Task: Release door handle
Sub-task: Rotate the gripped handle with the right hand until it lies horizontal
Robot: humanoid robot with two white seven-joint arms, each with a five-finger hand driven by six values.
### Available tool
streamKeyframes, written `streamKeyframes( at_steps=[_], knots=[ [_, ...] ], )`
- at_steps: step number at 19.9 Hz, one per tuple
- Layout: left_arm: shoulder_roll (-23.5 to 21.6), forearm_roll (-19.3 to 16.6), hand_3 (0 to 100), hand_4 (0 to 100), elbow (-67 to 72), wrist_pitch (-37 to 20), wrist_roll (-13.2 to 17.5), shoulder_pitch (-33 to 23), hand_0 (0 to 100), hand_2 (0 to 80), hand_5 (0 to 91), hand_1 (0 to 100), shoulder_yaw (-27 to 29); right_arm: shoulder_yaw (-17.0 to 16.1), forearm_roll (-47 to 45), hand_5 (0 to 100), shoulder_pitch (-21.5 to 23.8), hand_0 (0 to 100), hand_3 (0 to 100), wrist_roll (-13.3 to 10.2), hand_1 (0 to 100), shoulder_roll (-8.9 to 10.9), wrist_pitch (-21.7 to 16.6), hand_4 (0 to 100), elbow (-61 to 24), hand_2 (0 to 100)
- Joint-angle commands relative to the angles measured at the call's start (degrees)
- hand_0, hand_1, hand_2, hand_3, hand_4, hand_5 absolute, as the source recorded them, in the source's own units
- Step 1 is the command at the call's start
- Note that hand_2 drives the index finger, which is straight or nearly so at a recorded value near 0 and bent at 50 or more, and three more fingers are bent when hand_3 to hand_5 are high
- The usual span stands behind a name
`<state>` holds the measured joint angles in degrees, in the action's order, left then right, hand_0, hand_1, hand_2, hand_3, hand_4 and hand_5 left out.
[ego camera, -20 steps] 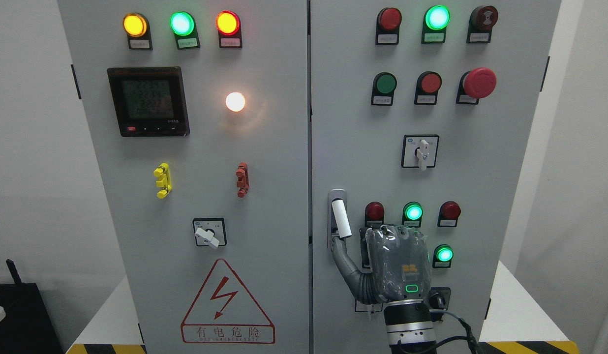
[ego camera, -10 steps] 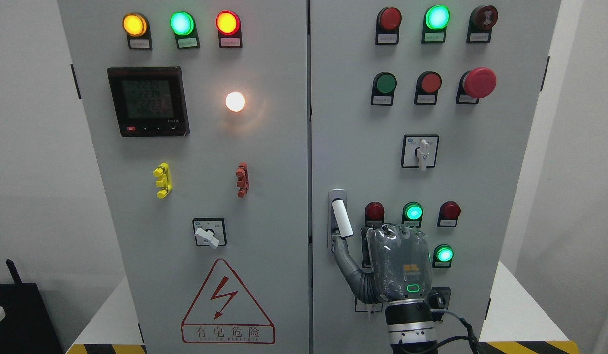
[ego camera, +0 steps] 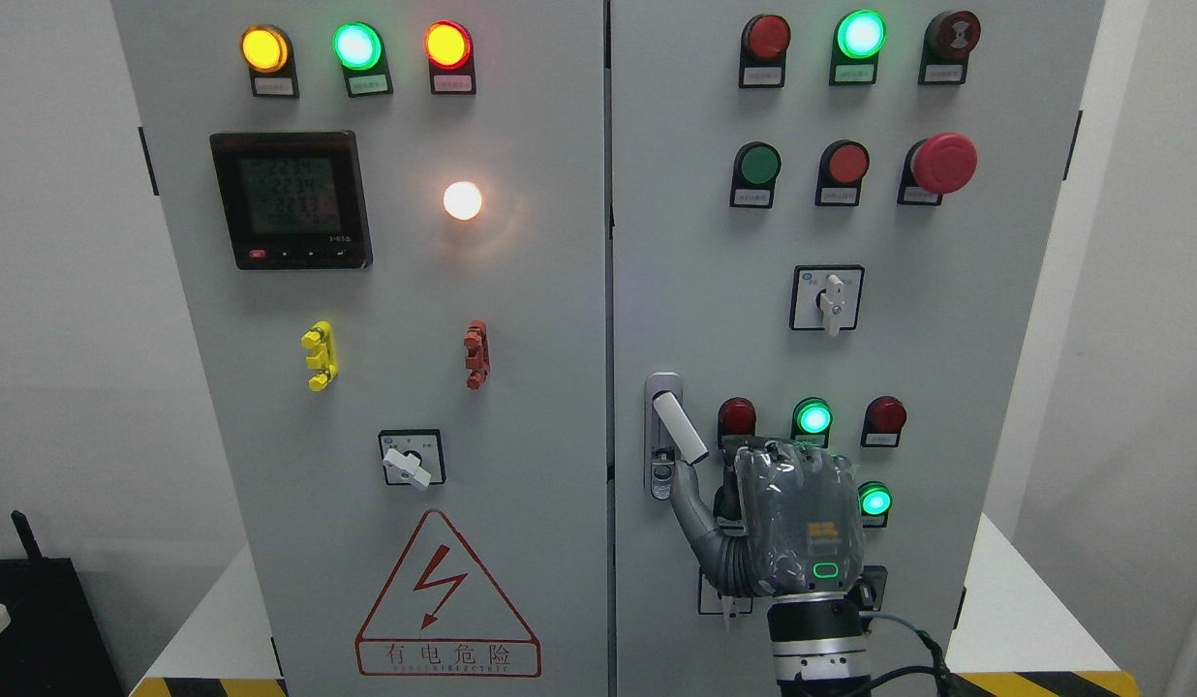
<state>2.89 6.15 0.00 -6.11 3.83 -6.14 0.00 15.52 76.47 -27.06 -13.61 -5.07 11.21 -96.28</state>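
Here the right hand [ego camera: 792, 523] covers buttons beside the door handle [ego camera: 678, 428].

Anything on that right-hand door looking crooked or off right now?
Yes: the white door handle sits tilted, its lower end swung out to the right of its metal backplate, exposing the lock beneath. The right hand is beside it, thumb by the handle's lower end. Otherwise the cabinet looks normal.

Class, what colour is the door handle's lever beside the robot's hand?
White, on a silver-grey backplate; the door handle shows best in the head view.
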Motion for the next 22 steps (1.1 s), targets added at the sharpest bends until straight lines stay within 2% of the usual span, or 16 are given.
streamKeyframes(
  at_steps=[1,22],
  knots=[
    [0.0,0.0,0,0,1.1,0.0,0.0,0.0,12,0.0,0.0,39,-0.8,-0.3,0.0,99,0.2,57,100,0.2,20,-0.03,0.0,100,-0.5,100],
    [0.0,0.0,0,0,1.1,0.0,0.0,0.0,12,0.0,0.0,39,-0.8,-1.5,0.0,99,-0.5,56,100,0.2,23,0.59,-0.2,100,-0.2,100]
  ],
)
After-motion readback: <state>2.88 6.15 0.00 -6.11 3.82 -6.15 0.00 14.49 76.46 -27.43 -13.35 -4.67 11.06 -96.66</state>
